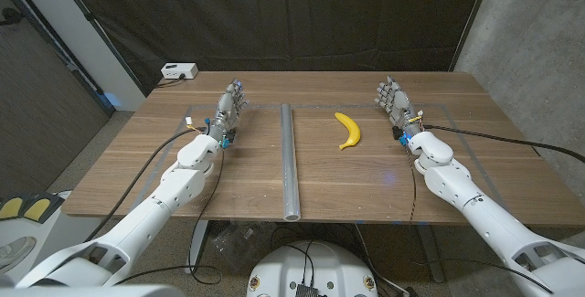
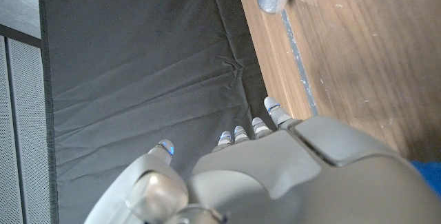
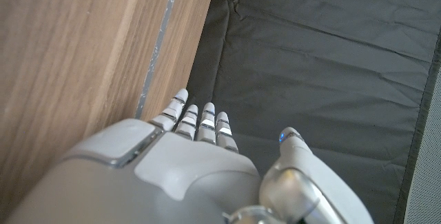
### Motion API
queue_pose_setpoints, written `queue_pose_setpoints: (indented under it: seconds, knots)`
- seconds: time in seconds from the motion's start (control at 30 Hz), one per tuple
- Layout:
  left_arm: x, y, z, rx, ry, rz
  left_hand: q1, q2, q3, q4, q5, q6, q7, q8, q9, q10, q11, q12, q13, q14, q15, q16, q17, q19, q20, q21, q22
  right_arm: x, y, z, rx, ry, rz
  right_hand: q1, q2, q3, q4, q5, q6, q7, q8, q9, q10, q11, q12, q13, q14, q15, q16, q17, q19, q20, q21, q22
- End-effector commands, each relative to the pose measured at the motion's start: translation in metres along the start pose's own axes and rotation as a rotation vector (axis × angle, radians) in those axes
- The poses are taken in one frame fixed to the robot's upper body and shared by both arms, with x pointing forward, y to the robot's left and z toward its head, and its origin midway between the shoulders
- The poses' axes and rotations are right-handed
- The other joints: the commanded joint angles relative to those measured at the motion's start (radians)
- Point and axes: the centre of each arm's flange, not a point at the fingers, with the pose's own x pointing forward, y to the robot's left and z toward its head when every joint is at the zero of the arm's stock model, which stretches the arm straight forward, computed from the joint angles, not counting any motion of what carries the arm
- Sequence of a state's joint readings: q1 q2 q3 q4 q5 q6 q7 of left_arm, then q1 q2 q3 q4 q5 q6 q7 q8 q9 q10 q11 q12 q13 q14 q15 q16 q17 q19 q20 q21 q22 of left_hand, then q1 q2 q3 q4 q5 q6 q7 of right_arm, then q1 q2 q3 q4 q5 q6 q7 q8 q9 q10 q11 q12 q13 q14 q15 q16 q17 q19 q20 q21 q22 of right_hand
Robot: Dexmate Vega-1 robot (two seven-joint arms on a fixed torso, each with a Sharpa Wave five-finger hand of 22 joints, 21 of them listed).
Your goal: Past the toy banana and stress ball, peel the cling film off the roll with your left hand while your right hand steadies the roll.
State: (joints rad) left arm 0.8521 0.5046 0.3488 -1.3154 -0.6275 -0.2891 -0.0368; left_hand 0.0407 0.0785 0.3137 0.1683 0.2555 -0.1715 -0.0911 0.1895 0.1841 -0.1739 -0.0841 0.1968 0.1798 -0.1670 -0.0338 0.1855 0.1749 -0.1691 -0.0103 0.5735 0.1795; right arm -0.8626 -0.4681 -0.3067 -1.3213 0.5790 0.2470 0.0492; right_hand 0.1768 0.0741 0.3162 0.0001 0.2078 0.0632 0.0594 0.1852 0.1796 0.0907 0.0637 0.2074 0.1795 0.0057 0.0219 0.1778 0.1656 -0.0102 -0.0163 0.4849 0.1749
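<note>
Two hands apart, left hand (image 1: pixel 232 102), right hand (image 1: pixel 394 98), roll (image 1: pixel 288 162) between

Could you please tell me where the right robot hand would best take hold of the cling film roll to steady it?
Probably mid-length on the cling film roll, coming from its banana-facing side. The roll lies flat as a long, thin cylinder running away from the robot, so fingers wrapping over it should stop rolling. The right robot hand must pass the toy banana.

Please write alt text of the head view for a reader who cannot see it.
A cling film roll lies lengthwise on a wooden table, with a toy banana to its right. The robot's left hand and right hand wait open at either side, touching neither.
</note>
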Motion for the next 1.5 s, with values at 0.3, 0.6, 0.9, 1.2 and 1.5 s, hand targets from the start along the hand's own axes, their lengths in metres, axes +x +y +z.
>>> queue_pose_setpoints:
  seconds: [0.3,0.6,0.9,1.2,1.5]
  knots:
    - [-0.001,0.000,-0.002,-0.006,-0.001,-0.017,0.121,0.034,0.124,-0.035,-0.046,-0.021,0.001,0.065,0.033,-0.001,0.048,0.036,0.029,-0.001,0.080,0.015,0.024,-0.029,0.116,-0.006,0.011,-0.003,0.006,0.006,-0.070,0.004,-0.022,0.164,0.005,0.083,-0.142,-0.009,0.044,0.005,0.013,0.011,0.103,0.016,0.040,0.027,0.151,0.019,0.015,0.023,0.081,0.025,0.008,0.023]
    - [0.000,0.002,-0.003,-0.011,0.004,-0.020,0.096,0.009,0.101,-0.023,-0.049,-0.052,-0.011,0.049,0.031,-0.011,0.064,0.030,0.030,-0.010,0.065,0.013,0.026,-0.030,0.113,-0.009,0.012,-0.002,0.015,0.015,-0.130,0.013,-0.005,0.151,-0.009,0.071,-0.138,-0.015,0.031,0.001,0.009,0.011,0.080,0.012,0.030,0.026,0.127,0.025,0.008,0.023,0.071,0.022,0.001,0.022]
    - [0.003,0.001,-0.007,-0.012,0.018,-0.030,0.081,0.002,0.089,-0.018,-0.046,-0.054,-0.013,0.046,0.029,-0.006,0.088,0.031,0.030,0.007,0.095,0.020,0.027,-0.029,0.123,-0.011,0.013,0.001,0.031,0.039,-0.292,0.021,0.019,0.154,-0.007,0.069,-0.140,-0.015,0.055,-0.008,0.018,0.011,0.094,0.031,0.034,0.025,0.130,0.033,0.011,0.021,0.072,0.025,-0.001,0.022]
    - [0.007,0.002,-0.008,-0.015,0.024,-0.041,0.074,0.000,0.084,-0.016,-0.044,-0.053,-0.015,0.044,0.028,0.001,0.095,0.033,0.031,0.030,0.102,0.028,0.028,-0.023,0.136,-0.010,0.013,0.003,0.047,0.058,-0.477,-0.016,0.013,0.168,-0.001,0.072,-0.147,-0.014,0.116,-0.028,0.036,0.011,0.136,0.028,0.048,0.022,0.169,0.019,0.023,0.017,0.100,0.023,0.006,0.021]
    - [0.010,0.002,-0.008,-0.017,0.029,-0.048,0.070,-0.002,0.080,-0.016,-0.042,-0.053,-0.016,0.043,0.027,0.009,0.099,0.035,0.031,0.038,0.105,0.030,0.029,-0.016,0.138,-0.009,0.014,0.007,0.065,0.072,-0.619,-0.041,0.031,0.188,0.002,0.079,-0.156,-0.014,0.157,-0.034,0.044,0.010,0.168,0.027,0.058,0.021,0.199,0.014,0.027,0.014,0.126,0.019,0.012,0.021]
